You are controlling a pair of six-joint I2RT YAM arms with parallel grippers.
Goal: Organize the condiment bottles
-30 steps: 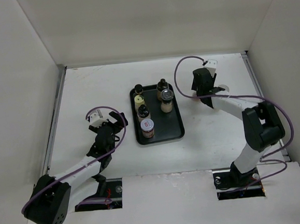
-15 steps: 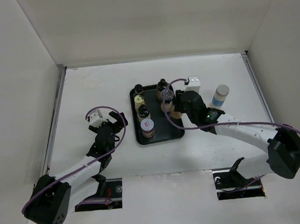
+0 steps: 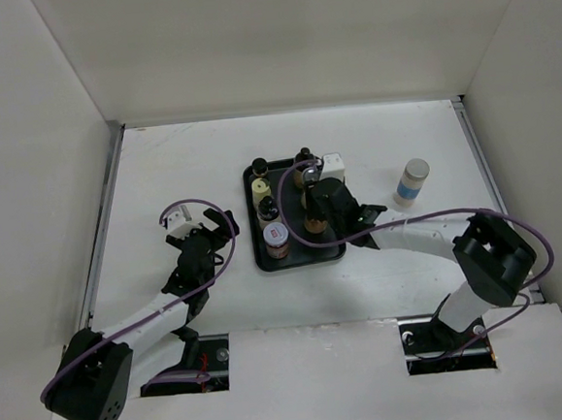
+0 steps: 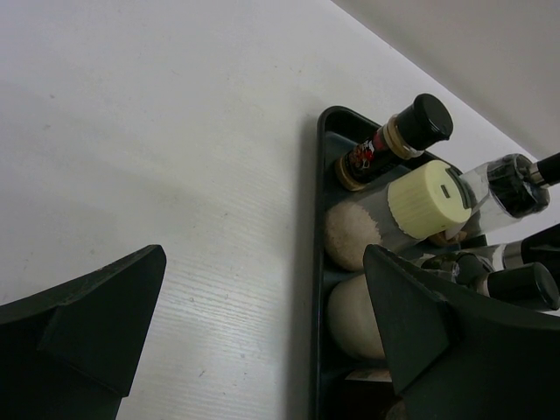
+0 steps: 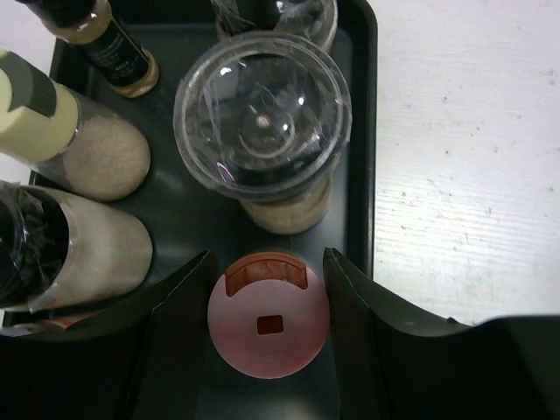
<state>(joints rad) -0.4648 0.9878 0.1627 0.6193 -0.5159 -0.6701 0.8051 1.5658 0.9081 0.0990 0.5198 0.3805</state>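
Note:
A black tray (image 3: 335, 252) at mid-table holds several condiment bottles, among them a yellow-capped one (image 3: 259, 188) and a pink-lidded jar (image 3: 276, 237). My right gripper (image 3: 314, 223) is over the tray's near right part. In the right wrist view it (image 5: 269, 325) is shut on a pink-capped bottle (image 5: 269, 337), just in front of a clear-capped jar (image 5: 262, 122). A white bottle with a blue label (image 3: 412, 181) stands on the table right of the tray. My left gripper (image 3: 222, 226) is open and empty left of the tray; in its wrist view (image 4: 262, 341) the tray rim (image 4: 320, 262) lies between the fingers.
White walls enclose the table on the left, back and right. The right arm stretches across the table from its base to the tray. In the right wrist view the tray's right rim (image 5: 362, 175) lies close to the right finger.
My right arm swung from the far right of the table to the tray, carrying the pink-capped bottle. The white blue-labelled bottle became visible. The left arm has not moved.

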